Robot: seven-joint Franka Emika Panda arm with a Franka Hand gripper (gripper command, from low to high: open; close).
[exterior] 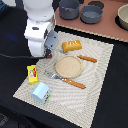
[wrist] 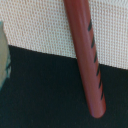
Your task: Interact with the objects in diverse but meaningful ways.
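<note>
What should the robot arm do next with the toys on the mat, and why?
Probably a short drop toward the red rod. The arm sits right beside it on the woven mat, and the rod lies free. The gripper is partly open. The wrist view shows the red rod.

We see the exterior view lit evenly and fairly brightly from above, with only faint, soft shadows beside the plate (exterior: 68,66) and the bread loaf (exterior: 71,46). The white arm (exterior: 40,30) glares, nearly blown out. Everything is low-resolution and soft. In the wrist view, the red rod (wrist: 86,55) and woven mat (wrist: 45,25) blur strongly.
</note>
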